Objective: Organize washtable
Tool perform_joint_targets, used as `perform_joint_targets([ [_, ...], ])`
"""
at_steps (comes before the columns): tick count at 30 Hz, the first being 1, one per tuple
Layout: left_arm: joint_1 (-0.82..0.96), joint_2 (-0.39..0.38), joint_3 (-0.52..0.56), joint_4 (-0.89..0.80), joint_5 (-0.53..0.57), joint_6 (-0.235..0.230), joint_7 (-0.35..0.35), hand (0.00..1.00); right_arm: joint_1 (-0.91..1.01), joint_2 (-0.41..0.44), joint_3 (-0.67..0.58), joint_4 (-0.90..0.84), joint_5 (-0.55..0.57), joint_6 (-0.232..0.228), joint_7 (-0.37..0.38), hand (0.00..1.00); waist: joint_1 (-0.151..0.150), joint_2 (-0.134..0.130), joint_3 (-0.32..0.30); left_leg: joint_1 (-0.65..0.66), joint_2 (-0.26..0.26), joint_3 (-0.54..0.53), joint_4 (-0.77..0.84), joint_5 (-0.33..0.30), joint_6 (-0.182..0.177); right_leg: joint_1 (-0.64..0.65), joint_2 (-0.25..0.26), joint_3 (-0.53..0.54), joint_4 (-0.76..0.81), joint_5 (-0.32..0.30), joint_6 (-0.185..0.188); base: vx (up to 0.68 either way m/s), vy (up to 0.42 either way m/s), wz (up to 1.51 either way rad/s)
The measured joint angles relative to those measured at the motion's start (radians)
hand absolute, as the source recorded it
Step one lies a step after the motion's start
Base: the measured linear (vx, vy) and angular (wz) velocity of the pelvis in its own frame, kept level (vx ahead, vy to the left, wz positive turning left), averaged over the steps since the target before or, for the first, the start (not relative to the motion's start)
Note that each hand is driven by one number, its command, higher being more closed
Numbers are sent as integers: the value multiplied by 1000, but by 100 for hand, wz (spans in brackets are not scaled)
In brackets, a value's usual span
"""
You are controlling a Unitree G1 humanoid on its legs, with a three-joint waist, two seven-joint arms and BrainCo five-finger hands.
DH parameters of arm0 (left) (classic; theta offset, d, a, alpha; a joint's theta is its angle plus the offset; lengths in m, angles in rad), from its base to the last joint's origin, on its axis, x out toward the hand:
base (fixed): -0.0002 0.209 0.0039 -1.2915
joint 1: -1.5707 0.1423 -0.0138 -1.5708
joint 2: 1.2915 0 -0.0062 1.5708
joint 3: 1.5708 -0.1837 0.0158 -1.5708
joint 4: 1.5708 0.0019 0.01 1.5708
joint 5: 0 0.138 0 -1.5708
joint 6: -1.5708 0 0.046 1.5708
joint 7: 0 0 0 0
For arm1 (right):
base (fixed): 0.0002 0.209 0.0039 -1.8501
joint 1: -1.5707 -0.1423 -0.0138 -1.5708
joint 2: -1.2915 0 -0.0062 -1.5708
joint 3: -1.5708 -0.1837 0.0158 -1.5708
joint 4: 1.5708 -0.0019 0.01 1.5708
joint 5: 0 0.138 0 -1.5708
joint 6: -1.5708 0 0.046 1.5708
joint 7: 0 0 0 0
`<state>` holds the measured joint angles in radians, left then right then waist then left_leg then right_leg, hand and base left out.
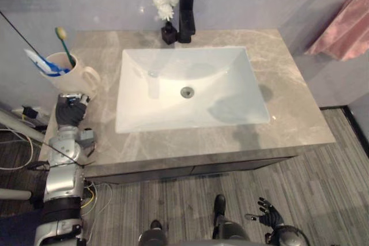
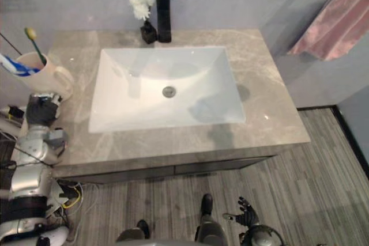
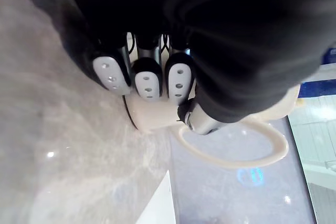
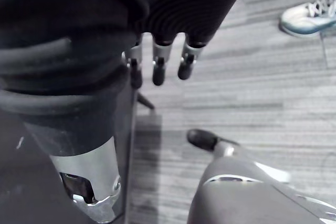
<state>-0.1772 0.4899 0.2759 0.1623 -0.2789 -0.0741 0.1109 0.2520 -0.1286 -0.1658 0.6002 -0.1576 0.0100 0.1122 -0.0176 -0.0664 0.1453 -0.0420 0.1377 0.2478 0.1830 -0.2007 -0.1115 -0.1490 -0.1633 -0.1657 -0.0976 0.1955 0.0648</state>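
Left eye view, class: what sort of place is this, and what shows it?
Probably a bathroom: a white sink with a black tap, a mug holding a toothbrush, a pink towel hanging.

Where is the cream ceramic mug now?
In the left eye view the cream ceramic mug stands at the left edge of the grey stone countertop, left of the white sink, beside the left hand.

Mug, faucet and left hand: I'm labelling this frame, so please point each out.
mug (image 1: pixel 60 82), left eye view, its cream side wall.
faucet (image 1: pixel 185 18), left eye view, its upright column.
left hand (image 1: pixel 70 109), left eye view, its dark back cover.
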Motion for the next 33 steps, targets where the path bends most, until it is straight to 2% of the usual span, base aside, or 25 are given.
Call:
perform_joint_targets([
  [12,-24,0,0,-1,14,3,4,100,2,4,0,-42,2,0,-4,0,1,-8,3,-23,6,5,15,-3,0,-20,5,10,0,11,-2,-15,-14,-2],
  [25,-27,-2,4,-16,14,-1,24,100,24,7,-1,-77,10,1,-8,0,5,-14,3,-41,42,28,47,-29,-18,-32,37,27,1,15,-7,-22,-39,-6],
  [29,-41,-1,15,-35,14,-1,28,100,24,24,-1,-78,11,1,-9,0,6,-28,5,-53,65,35,76,-46,-23,-39,55,32,1,13,-13,-17,-43,-10],
  [33,-48,-1,15,-46,13,-3,28,100,24,25,-1,-79,13,1,-9,0,4,-30,5,-63,72,38,83,-42,-24,-50,60,34,1,14,-14,1,-41,-4],
])
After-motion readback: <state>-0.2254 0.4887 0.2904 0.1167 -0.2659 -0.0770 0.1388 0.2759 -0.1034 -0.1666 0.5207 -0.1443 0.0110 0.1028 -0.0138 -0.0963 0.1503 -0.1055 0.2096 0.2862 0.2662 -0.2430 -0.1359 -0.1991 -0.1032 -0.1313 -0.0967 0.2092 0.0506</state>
